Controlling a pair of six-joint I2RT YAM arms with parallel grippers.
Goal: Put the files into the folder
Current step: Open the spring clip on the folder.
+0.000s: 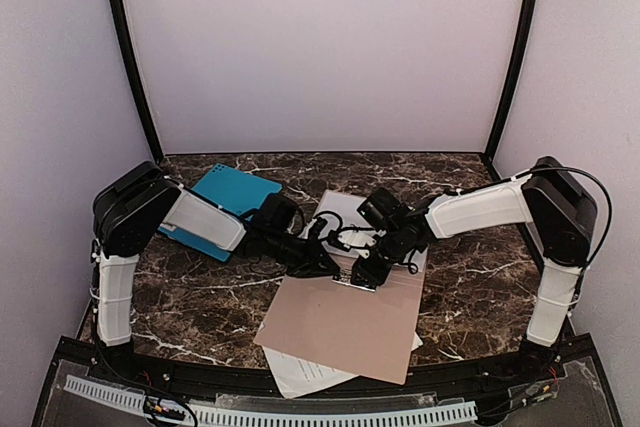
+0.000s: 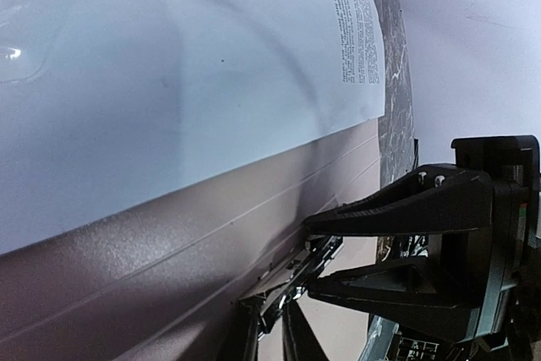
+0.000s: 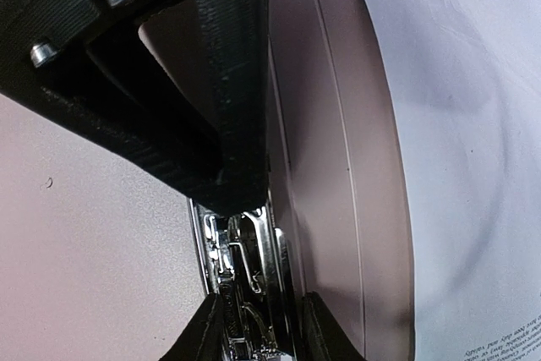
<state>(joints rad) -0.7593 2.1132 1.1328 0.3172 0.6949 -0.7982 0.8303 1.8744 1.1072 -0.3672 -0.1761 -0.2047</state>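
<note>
The folder [image 1: 345, 327], a plain pinkish-tan card with parallel crease lines along its spine, lies flat at the centre of the marbled table [image 1: 200, 297]. Of the files [image 2: 169, 82] (white sheets, small black print at one margin), one lies against the far side of the spine and another protrudes from under the near left corner. The left gripper [image 1: 325, 265] has its jaws narrowly parted about the metal clip [image 3: 245, 268] at the spine, and the right gripper [image 1: 365, 275] sets one finger beside that clip; whether either clamps anything cannot be told.
</note>
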